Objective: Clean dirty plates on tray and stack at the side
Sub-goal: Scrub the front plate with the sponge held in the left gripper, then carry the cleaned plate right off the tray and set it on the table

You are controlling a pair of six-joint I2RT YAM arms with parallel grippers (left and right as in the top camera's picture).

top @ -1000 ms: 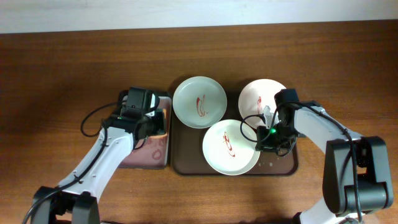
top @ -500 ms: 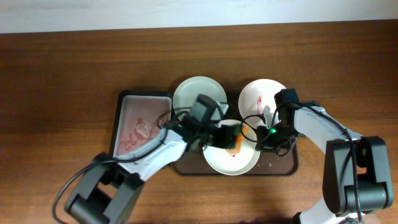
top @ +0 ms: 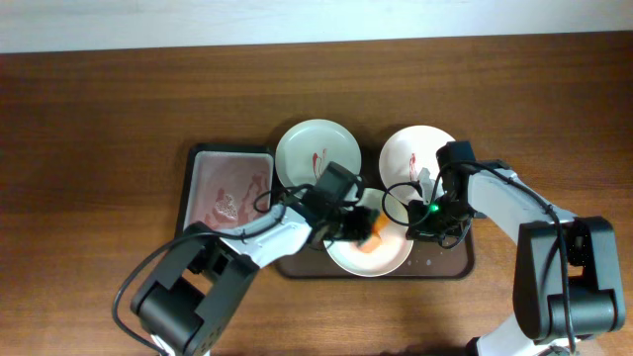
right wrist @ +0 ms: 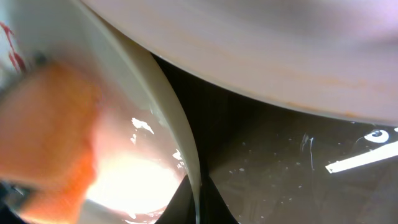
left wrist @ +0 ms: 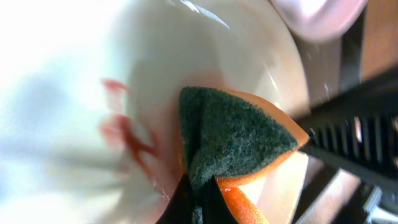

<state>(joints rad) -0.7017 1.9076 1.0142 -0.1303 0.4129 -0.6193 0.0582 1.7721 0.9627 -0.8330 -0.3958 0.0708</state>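
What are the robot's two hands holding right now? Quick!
Left gripper: closed, holding the sponge against the cream-white plate.
Right gripper: closed, pinching the rim of the same cream-white plate.

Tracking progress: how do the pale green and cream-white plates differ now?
The cream-white plate has the left gripper pressing an orange sponge into it; the pale green plate lies untouched. The right gripper pinches the cream-white plate's rim; nothing holds the green one. Both carry red smears on the brown tray.
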